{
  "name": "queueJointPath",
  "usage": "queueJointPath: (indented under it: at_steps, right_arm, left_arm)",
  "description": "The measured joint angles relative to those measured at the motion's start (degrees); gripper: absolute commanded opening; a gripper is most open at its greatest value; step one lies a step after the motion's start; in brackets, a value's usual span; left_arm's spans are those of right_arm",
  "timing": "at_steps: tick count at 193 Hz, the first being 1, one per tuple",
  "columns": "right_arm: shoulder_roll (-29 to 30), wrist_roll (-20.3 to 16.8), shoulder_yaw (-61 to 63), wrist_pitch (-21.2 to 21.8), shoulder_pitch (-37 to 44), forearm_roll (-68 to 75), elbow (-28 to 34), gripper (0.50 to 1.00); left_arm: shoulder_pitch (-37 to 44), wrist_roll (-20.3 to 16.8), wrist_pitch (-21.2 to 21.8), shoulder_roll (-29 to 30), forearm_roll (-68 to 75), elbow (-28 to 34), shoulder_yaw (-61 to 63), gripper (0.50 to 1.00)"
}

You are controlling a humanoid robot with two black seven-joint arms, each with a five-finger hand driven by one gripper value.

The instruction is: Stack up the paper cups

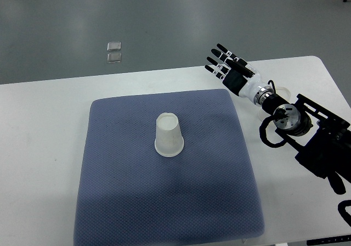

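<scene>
- Top view, the only camera here: one paper cup (pixel 168 135) sits upside down near the middle of a blue-grey mat (pixel 170 166), maybe a touch toward the far half. It looks upright on its rim, not tipped.
- Only that single cup on the mat as far as I can see, with bare mat all around it on every side, so lots of open room.
- The mat lies on a white table (pixel 44 136). Its far edge sits a bit back from the table's far edge, and its near right corner comes close to the table's near edge at the bottom of the picture.
- Wide strip of bare table to the left of the mat, and a narrower one to the right where the arm is.
- The right hand (pixel 227 66) comes in from the right side and hangs by the table's far edge, just past the mat's far right corner. It's well apart from the cup.
- Its fingers (pixel 215 59) are stretched out straight and spread, holding nothing.
- There's a faint pale ring-like thing (pixel 278 87) on the table just behind the wrist, can't tell what it is.
- Beyond the table is grey floor, with two small clear squares (pixel 114 51) lying on it.
</scene>
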Motion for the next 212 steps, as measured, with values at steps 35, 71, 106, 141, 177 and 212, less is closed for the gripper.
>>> queueJointPath:
  at_steps: [35,71,106,141,177,212]
  right_arm:
    - [-0.04,0.00,0.00,0.00,0.00,0.00,0.01,0.924]
    - [-0.15,-0.03,0.00,0.00,0.01,0.00,0.01,0.924]
    - [-0.32,-0.07,-0.01,0.01,0.59,-2.93,0.03,0.924]
    - [-0.56,-0.17,-0.14,0.28,1.11,-6.36,0.36,0.924]
    - [-2.08,-0.33,-3.65,0.97,2.91,-6.69,0.40,0.924]
    - [-5.86,-0.36,-9.56,1.29,6.39,-6.61,0.46,0.924]
  left_arm:
    - [0.14,-0.08,0.00,0.00,0.00,-0.26,0.03,1.000]
    - [0.10,-0.08,0.00,0.00,0.00,-0.31,-0.11,1.000]
    - [0.08,-0.08,0.00,0.00,0.00,-0.29,-0.10,1.000]
    - [0.07,-0.08,0.00,0.00,0.00,-0.79,-0.05,1.000]
    - [0.06,-0.09,0.00,0.00,0.00,-0.82,-0.04,1.000]
    - [0.07,-0.09,-0.04,0.00,0.00,-0.89,-0.04,1.000]
